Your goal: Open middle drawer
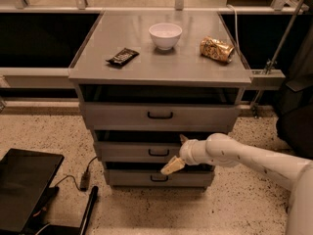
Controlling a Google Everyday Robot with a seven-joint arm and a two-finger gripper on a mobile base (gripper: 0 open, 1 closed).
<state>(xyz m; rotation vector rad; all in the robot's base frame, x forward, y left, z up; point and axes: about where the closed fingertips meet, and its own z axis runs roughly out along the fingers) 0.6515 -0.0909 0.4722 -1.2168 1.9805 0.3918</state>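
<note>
Middle drawer (pixel 128 152): second of three in the grey cabinet (pixel 98 72). Gripper (pixel 177 153): just right of the drawer's black handle (pixel 159 152), fingers spread above and below the front panel, holding nothing; contact not discernible.

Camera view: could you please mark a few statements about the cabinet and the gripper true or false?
1. The gripper is at the middle drawer, right of its handle. True.
2. The bowl stands on the floor. False: it stands on the cabinet top.
3. The fingers are shut on the handle. False: they are spread open beside it.
4. A dark wrapper lies left of the bowl. True.
</note>
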